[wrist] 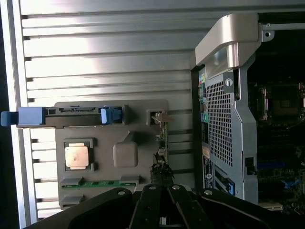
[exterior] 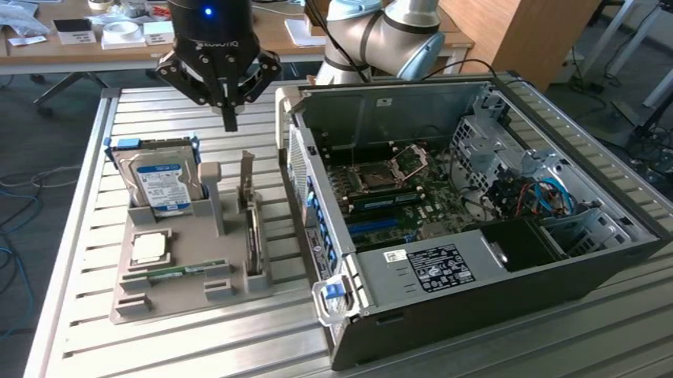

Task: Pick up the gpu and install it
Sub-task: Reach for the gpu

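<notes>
Hand (exterior: 229, 118) hung in the upper left of the exterior view, fingers pressed together and empty. The gpu (exterior: 251, 228) stood on edge in the grey holder (exterior: 158, 303) on the desk (exterior: 84, 346), just below the hand in frame. Its long axis ran toward the frame's bottom, bracket end nearest the hand.

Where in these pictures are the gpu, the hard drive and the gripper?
gpu (exterior: 254, 236), exterior view, top edge of the card.
hard drive (exterior: 165, 187), exterior view, blue-white label.
gripper (exterior: 229, 120), exterior view, closed fingertips.
</notes>
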### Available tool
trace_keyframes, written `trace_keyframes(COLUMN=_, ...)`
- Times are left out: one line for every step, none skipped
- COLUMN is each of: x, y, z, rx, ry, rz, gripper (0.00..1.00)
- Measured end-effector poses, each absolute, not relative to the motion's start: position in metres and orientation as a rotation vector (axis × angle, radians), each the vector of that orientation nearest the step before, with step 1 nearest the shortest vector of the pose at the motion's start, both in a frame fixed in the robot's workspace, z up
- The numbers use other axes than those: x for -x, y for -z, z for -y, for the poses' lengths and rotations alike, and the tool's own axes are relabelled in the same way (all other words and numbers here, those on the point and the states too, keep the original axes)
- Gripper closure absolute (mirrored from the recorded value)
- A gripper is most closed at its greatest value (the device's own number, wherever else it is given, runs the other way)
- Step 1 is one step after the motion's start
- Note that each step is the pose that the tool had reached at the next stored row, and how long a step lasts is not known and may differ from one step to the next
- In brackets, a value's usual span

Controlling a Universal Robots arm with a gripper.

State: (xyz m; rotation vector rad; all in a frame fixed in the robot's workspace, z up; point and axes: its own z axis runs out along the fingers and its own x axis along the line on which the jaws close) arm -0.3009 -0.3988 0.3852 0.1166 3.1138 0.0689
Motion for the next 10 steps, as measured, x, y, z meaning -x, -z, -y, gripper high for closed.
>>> trace_keyframes(x=0.3, y=-0.385, z=0.399, rx=-0.117, ry=-0.069, rz=-3.114, gripper=0.89)
trace_keyframes(x=0.3, y=-0.385, z=0.399, rx=-0.117, ry=-0.069, rz=-3.114, gripper=0.89)
trace_keyframes(x=0.3, y=-0.385, z=0.399, rx=-0.117, ry=-0.069, rz=-3.114, gripper=0.89)
trace_keyframes(x=0.3, y=-0.385, z=0.399, rx=-0.117, ry=-0.069, rz=-3.114, gripper=0.89)
trace_keyframes(x=0.3, y=-0.385, z=0.4, rx=-0.116, ry=-0.069, rz=-3.114, gripper=0.89)
trace_keyframes(x=0.3, y=-0.385, z=0.401, rx=-0.117, ry=-0.069, rz=-3.114, gripper=0.89)
trace_keyframes(x=0.3, y=-0.385, z=0.403, rx=-0.117, ry=-0.069, rz=-3.114, gripper=0.89)
trace_keyframes(x=0.3, y=-0.385, z=0.405, rx=-0.117, ry=-0.069, rz=-3.114, gripper=0.89)
trace_keyframes(x=0.3, y=-0.385, z=0.407, rx=-0.117, ry=-0.069, rz=-3.114, gripper=0.89)
trace_keyframes(x=0.3, y=-0.385, z=0.409, rx=-0.117, ry=-0.068, rz=-3.114, gripper=0.89)
